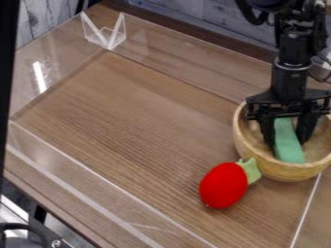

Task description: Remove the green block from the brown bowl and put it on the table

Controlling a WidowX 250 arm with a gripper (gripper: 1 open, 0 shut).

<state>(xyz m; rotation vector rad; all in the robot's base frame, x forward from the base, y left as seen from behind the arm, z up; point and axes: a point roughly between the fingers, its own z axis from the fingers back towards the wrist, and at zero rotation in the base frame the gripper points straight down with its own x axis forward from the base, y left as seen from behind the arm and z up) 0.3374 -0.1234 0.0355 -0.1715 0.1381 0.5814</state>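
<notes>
Block: green block [288,145] lies slanted in the brown bowl [258,165], long axis running toward the camera.
Jaws: gripper [289,124] straddling it, closed in on its sides (apparently gripping).

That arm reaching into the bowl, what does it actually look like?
The arm is almost all black: a slim, roughly cylindrical column made of stacked segments. At its end, a short black crossbar carries the gripper, two thin black fingers like small tongs. Dark bulky parts, possibly cables, sit at the top edge, too cropped to tell. I see a thin light grey ring partway down the column.
</notes>
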